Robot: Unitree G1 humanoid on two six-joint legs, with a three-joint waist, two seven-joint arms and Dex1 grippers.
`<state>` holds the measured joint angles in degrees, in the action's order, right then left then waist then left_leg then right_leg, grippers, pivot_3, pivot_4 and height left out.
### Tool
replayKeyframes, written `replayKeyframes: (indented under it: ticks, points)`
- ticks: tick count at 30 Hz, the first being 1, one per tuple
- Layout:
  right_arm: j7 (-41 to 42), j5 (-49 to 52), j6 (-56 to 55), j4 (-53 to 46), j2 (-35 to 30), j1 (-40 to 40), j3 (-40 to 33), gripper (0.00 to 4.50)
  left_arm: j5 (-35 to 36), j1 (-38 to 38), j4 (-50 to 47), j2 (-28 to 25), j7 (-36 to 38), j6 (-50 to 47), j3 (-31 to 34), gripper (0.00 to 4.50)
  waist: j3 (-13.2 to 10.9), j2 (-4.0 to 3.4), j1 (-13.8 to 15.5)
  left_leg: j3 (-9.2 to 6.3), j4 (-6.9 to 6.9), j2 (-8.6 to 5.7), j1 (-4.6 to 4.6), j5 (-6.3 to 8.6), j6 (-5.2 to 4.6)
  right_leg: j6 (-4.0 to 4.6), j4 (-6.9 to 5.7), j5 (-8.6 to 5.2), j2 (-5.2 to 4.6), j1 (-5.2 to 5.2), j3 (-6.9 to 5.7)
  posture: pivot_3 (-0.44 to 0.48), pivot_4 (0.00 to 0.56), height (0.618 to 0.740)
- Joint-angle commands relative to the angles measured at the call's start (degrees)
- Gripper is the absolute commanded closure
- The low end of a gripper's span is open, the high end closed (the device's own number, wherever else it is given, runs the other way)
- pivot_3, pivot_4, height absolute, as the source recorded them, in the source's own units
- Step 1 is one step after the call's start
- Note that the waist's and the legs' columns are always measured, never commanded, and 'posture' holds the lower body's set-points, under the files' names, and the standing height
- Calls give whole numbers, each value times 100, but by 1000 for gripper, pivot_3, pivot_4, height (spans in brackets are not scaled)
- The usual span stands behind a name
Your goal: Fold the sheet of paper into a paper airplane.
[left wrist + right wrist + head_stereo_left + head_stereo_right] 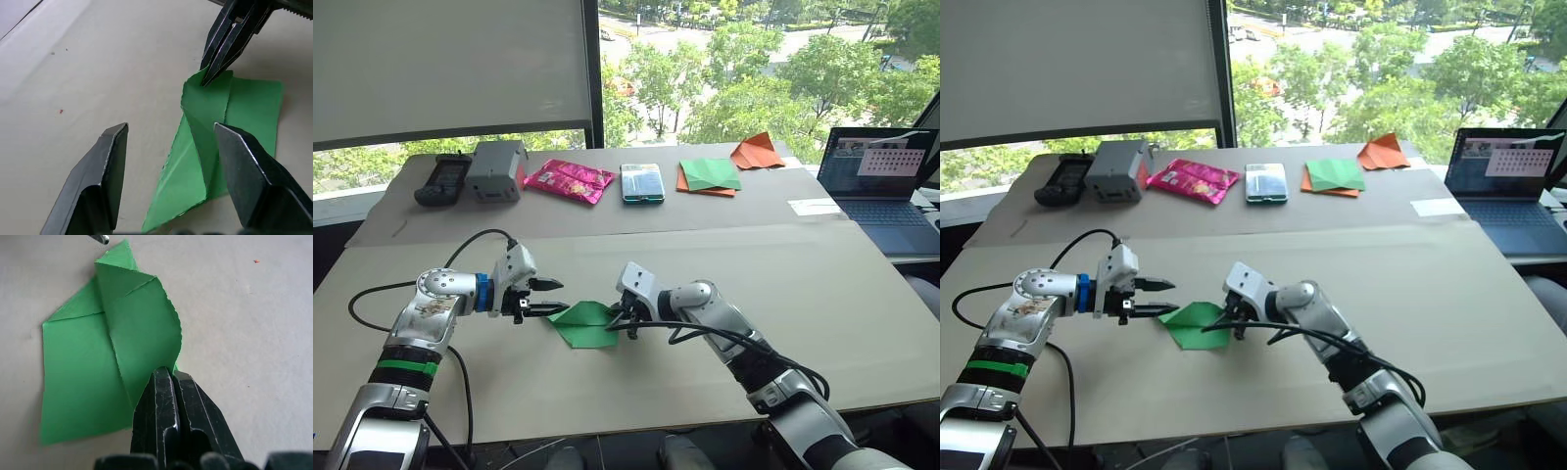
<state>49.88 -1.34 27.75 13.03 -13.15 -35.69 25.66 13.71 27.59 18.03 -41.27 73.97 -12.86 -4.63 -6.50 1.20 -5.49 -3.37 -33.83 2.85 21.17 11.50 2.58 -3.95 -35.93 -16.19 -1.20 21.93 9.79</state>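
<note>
- I see the paper (585, 325), creased, at lower centre on the table (822, 294).
- My right gripper (171, 377) is closed, pinching a paper flap.
- My left gripper (168, 147) is spread wide at the paper's pointed end.

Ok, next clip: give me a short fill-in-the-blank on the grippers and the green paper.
1. The right gripper is ____ on a raised flap of the sheet of paper.
2. The left gripper's fingers are ____.
3. The sheet of paper lies on the ____-coloured table.
4. At the table's right end stands an open ____.

Missing: shut; open; beige; laptop
</note>
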Motion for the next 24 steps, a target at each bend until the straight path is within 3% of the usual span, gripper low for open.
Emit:
replayKeyframes:
  ticks: [1,5,6,12,24]
  points:
    - [-136,-173,12,176,-14,32,83,4500,185,153,-91,-29,160,-37,132,3060,0,0,-7,0,0,0,0,0,0,0,0,0,0,0,0,0,150,740]
    - [-160,-176,9,192,-5,25,64,4500,134,211,-18,1,206,78,74,4367,0,0,-11,-1,1,0,0,0,0,0,0,0,0,0,0,0,150,740]
    - [-165,-178,11,194,-4,23,65,4500,144,210,-20,15,232,72,57,4474,0,0,-12,-1,0,0,0,0,0,0,0,0,1,0,0,0,150,740]
    - [-195,-196,71,204,12,0,81,4500,-25,76,-68,84,294,238,-167,4474,0,0,-11,-2,0,0,-1,0,0,0,2,0,0,1,0,0,150,740]
    - [-221,-203,171,144,24,-22,126,4500,-743,174,793,205,-21,1186,-470,4474,0,0,-10,-2,0,0,-1,0,0,1,1,-1,1,8,0,0,150,740]
